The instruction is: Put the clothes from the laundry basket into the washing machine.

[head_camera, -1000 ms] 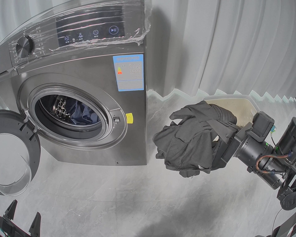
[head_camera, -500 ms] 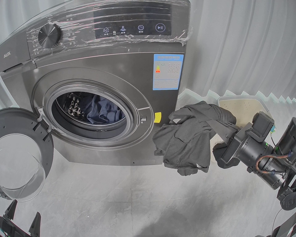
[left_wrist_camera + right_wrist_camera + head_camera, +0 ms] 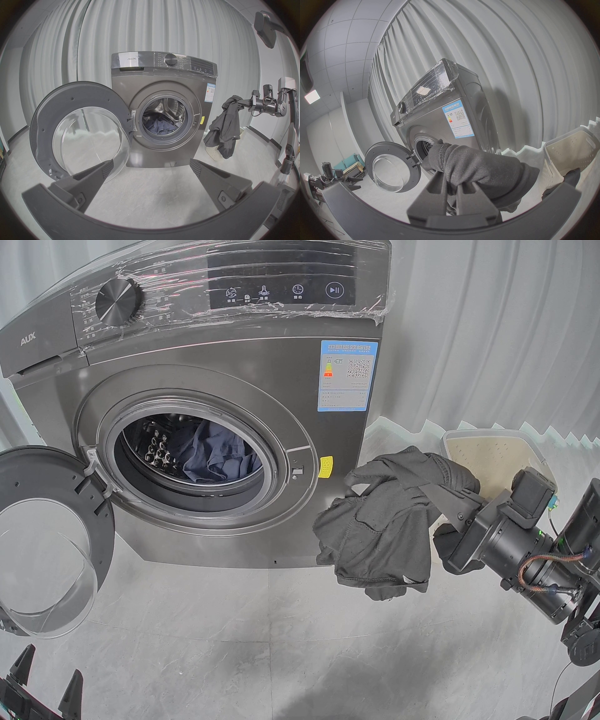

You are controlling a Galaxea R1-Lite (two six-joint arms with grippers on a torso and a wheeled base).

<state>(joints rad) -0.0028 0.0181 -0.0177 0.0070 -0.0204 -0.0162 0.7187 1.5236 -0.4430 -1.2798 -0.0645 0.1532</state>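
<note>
the right hand [image 3: 455,187] pinches a crumpled dark grey garment [image 3: 381,521] hanging beneath it, the cream plastic laundry basket [image 3: 494,455] just behind. ahead stands the grey washing machine [image 3: 250,365], door open. the left hand [image 3: 150,162] is spread.

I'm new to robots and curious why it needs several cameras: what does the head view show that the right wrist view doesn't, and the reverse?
Head view: blue clothes in the drum. Right wrist view: ceiling panels and a teal sofa. Both: the washing machine, its open door, the laundry basket, and the dark garment held by the right gripper.
</note>
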